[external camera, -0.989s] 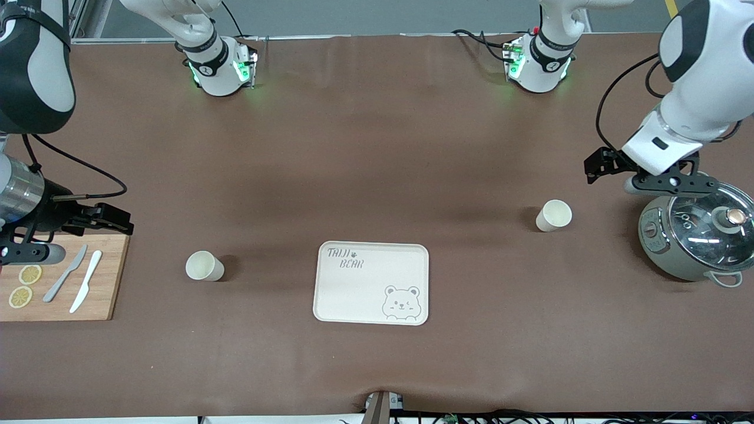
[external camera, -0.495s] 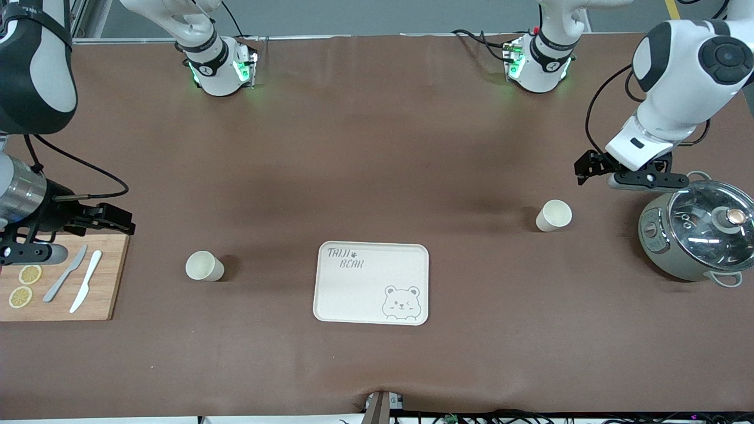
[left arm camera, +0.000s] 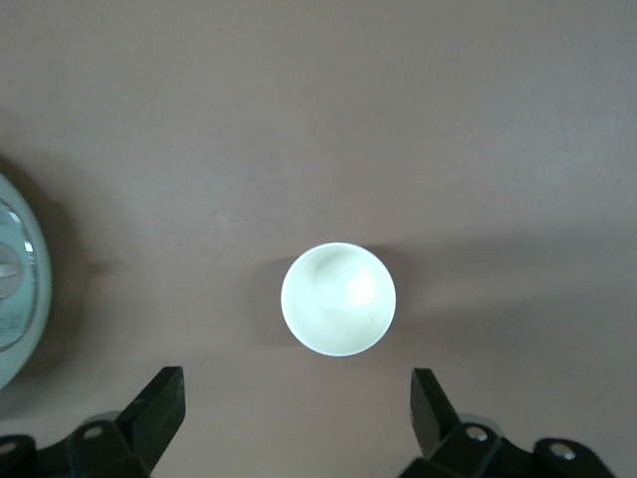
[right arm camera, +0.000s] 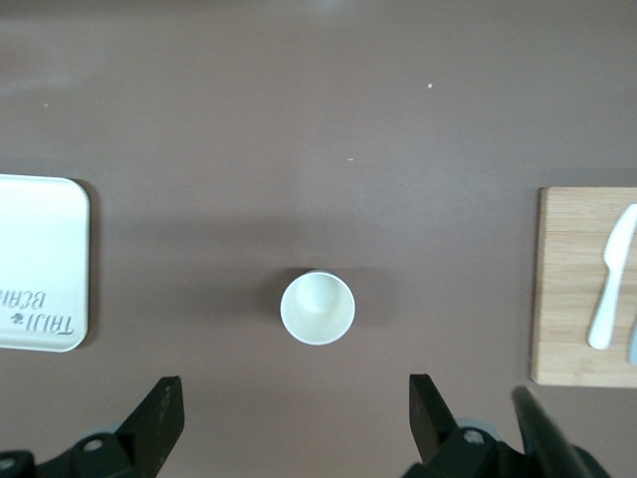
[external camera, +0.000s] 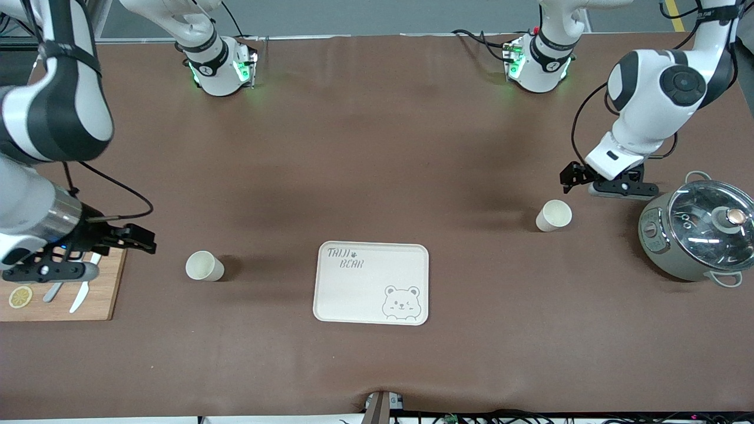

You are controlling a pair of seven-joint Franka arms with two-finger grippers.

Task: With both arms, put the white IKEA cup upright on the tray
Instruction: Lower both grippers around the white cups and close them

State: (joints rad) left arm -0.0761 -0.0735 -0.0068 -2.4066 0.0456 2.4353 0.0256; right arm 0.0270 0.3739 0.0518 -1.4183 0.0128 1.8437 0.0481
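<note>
- Brown matting is covering the table [external camera: 377, 147] across the whole front view.
- Lying flat at lower centre of the front view is the tray [external camera: 353, 294], cream-white, with "BEAR" lettering at its upper left corner and a bear face at its lower right corner; nothing is sitting on it.
- One white cup [external camera: 554, 215] is standing upright on the table at centre right of the front view, toward the left arm's end and apart from the tray.
- A second white cup [external camera: 204, 265] is standing upright at centre left, toward the right arm's end, also apart from the tray.
- The left gripper [external camera: 607, 185] is hovering at centre right of the front view, over the table just beside the first cup and the grey pot [external camera: 695, 235]; its fingers [left arm camera: 159, 408] are spread wide in the left wrist view, with the cup [left arm camera: 338, 299] showing between and ahead of them.
- The right gripper [external camera: 65, 265] is hovering at the left edge of the front view, over the wooden cutting board [external camera: 100, 300]; its fingers [right arm camera: 159, 418] are spread wide, holding nothing, with the second cup [right arm camera: 318, 308] ahead of them.
- A white knife [external camera: 79, 297] and a lemon slice [external camera: 20, 296] are lying on the board.
</note>
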